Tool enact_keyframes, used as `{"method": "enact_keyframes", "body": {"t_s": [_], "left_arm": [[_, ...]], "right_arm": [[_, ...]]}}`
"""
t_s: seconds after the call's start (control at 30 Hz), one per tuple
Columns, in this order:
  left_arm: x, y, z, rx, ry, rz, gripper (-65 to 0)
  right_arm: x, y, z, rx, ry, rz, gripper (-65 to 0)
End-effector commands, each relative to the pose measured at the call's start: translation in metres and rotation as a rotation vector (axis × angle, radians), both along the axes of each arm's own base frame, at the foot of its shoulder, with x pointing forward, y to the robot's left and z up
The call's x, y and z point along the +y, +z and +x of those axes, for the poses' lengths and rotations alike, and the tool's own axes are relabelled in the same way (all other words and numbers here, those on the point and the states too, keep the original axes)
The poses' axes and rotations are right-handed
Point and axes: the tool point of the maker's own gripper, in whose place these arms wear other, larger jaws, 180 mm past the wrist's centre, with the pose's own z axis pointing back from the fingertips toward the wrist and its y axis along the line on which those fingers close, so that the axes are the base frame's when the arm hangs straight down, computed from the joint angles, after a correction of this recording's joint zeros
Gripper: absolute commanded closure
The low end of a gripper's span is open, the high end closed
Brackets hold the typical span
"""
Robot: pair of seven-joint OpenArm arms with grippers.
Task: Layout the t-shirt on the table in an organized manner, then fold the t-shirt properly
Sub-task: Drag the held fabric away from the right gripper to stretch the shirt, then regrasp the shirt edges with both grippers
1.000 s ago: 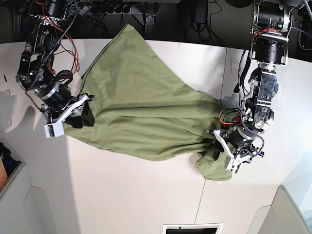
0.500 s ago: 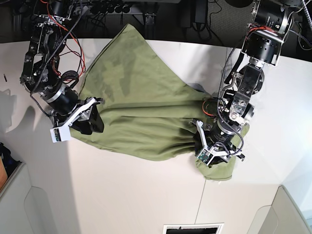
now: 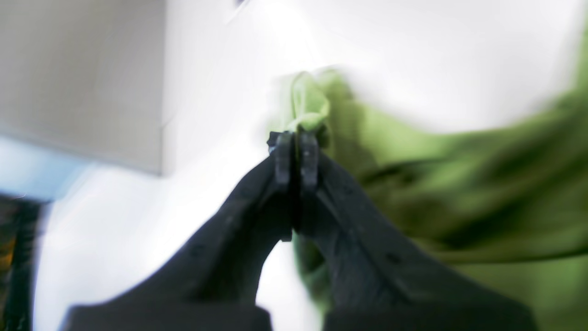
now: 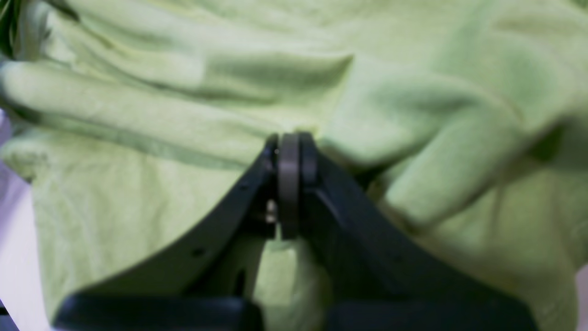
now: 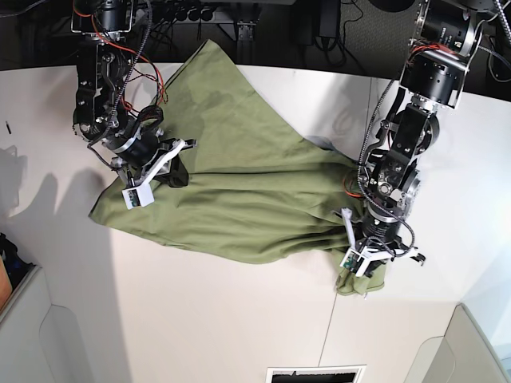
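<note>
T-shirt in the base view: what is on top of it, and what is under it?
Both grippers press into the t-shirt: the left gripper at its bunched corner, the right gripper at the opposite edge. Each is shut on cloth. Under it lies the table; anything else beneath is covered.

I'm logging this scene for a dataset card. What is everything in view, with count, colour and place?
t-shirt: one, olive green, spread wrinkled across the table's middle, far corner hanging over the back edge.
table: one, white, panelled with thin dark seams, fills most of the base view.
left gripper: one, black, shut on the t-shirt's bunched end at the base view's right.
right gripper: one, black, shut on the t-shirt near its edge at the base view's left.
</note>
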Motion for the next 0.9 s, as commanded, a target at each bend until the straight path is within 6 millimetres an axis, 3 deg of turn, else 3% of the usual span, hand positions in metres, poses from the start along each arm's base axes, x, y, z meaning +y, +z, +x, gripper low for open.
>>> {"method": "enact_keyframes", "body": {"t_s": [0.0, 0.2, 0.4, 0.5, 0.6, 0.67, 0.73, 0.87], "left_arm": [[0.023, 0.027, 0.009, -0.072, 0.044, 0.047, 0.0], [0.077, 0.029, -0.001, -0.022, 0.118, 0.156, 0.0], [0.102, 0.010, -0.021, 0.065, 0.169, 0.198, -0.7], [0.107, -0.010, -0.036, 0.137, 0.199, 0.180, -15.3], [0.103, -0.029, -0.053, 0.186, 0.196, 0.145, -18.2], [0.100, -0.033, -0.064, 0.183, 0.203, 0.127, -18.2], [0.097, -0.029, -0.074, 0.159, 0.203, 0.109, -18.2], [0.094, 0.003, -0.083, 0.075, 0.215, 0.027, -18.2]], "right_arm": [[-0.014, 0.005, 0.007, -0.019, -0.021, -0.027, 0.0], [-0.059, 0.009, 0.011, -0.029, -0.103, -0.066, 0.0], [-0.084, 0.012, 0.011, -0.031, -0.134, -0.090, 0.0], [-0.091, 0.013, 0.012, -0.034, -0.135, -0.105, 0.0], [-0.095, 0.013, 0.012, -0.035, -0.135, -0.113, -0.7], [-0.096, 0.014, 0.012, -0.035, -0.138, -0.112, -13.0], [-0.094, 0.016, 0.013, -0.040, -0.141, -0.094, -20.4], [-0.086, 0.032, 0.018, -0.079, -0.144, -0.026, -21.3]]}}
